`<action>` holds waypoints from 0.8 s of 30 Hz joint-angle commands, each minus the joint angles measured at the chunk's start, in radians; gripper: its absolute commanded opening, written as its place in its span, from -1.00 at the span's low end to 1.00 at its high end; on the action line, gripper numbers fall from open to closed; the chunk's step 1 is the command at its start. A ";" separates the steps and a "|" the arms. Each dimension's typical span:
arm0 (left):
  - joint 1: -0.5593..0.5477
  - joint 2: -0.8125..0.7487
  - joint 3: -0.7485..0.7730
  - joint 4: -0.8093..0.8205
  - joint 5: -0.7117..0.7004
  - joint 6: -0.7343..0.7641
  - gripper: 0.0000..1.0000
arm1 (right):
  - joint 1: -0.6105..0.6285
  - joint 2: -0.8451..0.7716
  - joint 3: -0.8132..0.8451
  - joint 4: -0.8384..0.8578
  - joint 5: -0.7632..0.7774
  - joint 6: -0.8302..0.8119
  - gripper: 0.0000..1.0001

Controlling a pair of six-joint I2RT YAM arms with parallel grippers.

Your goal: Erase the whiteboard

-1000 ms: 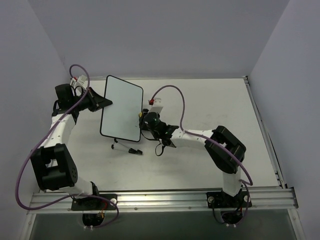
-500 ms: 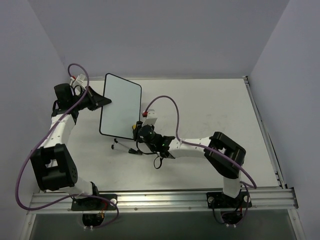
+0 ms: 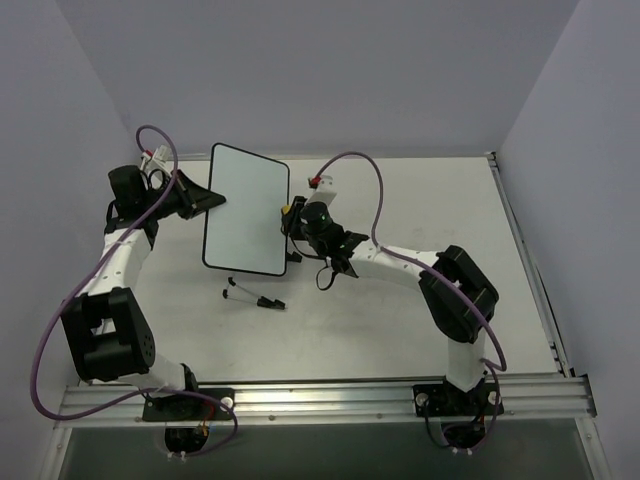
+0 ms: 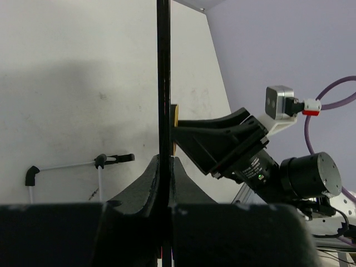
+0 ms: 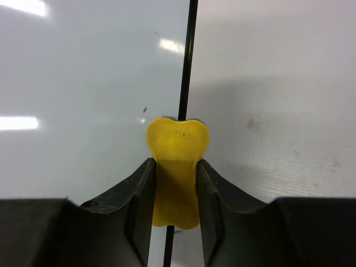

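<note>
Swung in the last half second from the near right corner of the whiteboard (image 3: pixel 245 210) to partway along its right edge, speaking of the right end effector (image 3: pixel 289 214). Clamped shut on a yellow eraser (image 5: pixel 177 142), with the rounded tip lying across the black frame and just onto the white face. Held tilted by the left end effector (image 3: pixel 212 200), closed on the left edge, with the frame edge-on between its fingers in the left wrist view; hard to tell whether the near edge rests on the table (image 3: pixel 420 220). Lies left of the right end effector, with the long axis running near to far. Looks white and nearly clean, save for a tiny dark speck (image 5: pixel 145 110) just left of the eraser. Nearer for wiping by far: right end effector, touching at the edge already. Probably calls for a leftward sweep over the face. No brand or writing readable anywhere; too small to read, one label (image 4: pixel 255 166) beyond the board in the left wrist view.
</note>
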 commanded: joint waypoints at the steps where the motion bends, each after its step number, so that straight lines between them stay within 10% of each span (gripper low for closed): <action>1: -0.015 -0.065 0.008 0.045 0.141 -0.079 -0.95 | -0.010 0.035 0.071 -0.045 -0.023 -0.029 -1.00; 24: -0.026 -0.060 0.022 0.085 0.098 -0.115 -0.95 | 0.248 -0.106 -0.210 0.064 0.046 0.072 -1.00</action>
